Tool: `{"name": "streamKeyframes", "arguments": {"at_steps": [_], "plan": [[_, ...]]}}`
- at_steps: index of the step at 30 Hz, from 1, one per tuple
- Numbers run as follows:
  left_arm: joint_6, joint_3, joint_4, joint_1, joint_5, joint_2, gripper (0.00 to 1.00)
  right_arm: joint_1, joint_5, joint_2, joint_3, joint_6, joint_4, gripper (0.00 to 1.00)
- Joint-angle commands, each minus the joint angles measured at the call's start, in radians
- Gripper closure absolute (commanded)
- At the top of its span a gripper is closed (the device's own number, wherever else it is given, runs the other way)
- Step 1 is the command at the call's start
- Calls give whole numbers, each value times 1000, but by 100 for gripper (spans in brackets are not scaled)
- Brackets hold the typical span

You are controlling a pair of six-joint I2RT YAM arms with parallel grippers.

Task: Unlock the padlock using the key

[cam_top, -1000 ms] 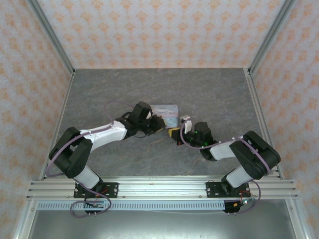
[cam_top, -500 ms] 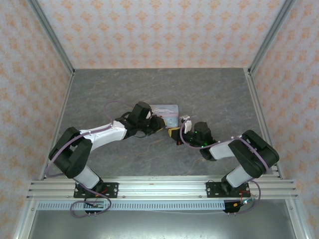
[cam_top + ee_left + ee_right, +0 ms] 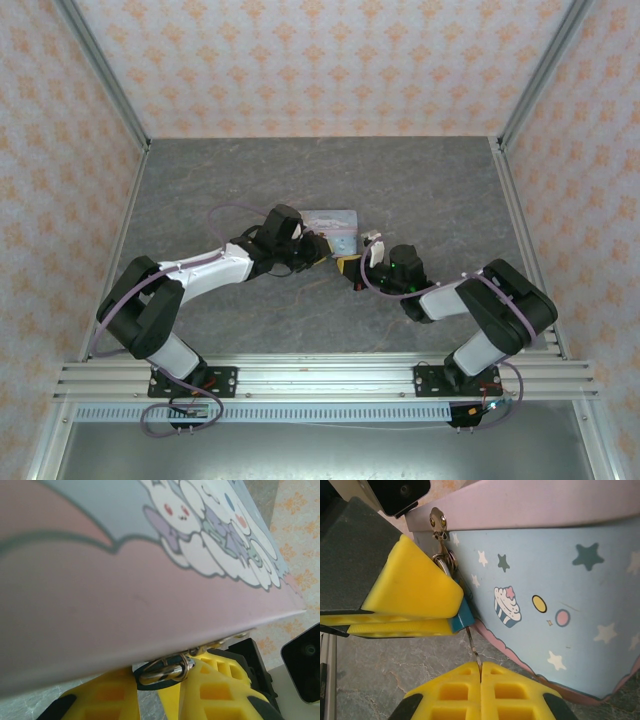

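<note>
**Key at the padlock, turn comes next**

Top: my left gripper (image 3: 321, 254) and right gripper (image 3: 348, 267) meet just beside the tin (image 3: 335, 218).
Left wrist: the left gripper clamps the padlock (image 3: 165, 671) under the tin's hasp.
Right wrist: the right gripper is shut on the key (image 3: 474, 647), whose tip is at the lock's underside just ahead. Depth unclear. Next, I judge: seat it, then twist.

padlock (image 3: 465, 616) mostly behind left claw (image 3: 453, 619); key (image 3: 472, 649) bow hidden

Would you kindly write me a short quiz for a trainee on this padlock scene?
1. True or false: the right end effector is shut on the key.
2. What does the left end effector clamp? A) the key B) the padlock C) nothing
3. Fill in: the padlock sits against the light-blue cartoon-print ___.
Key: 1 true; 2 B; 3 tin.
</note>
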Motion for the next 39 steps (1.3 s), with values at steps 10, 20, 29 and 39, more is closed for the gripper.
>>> {"name": "streamKeyframes", "arguments": {"at_steps": [10,20,29,39], "plan": [[-26,5,32,0,22,-28,87,-12,-10,-38,-12,-9,43,100],[-37,6,43,0,22,-21,87,-12,-29,-31,-6,-6,41,100],[-48,11,61,3,30,-10,87,-12,-44,-28,-8,-5,37,100],[-42,6,48,3,24,-21,87,-14,2,-49,-17,-17,17,100]]}}
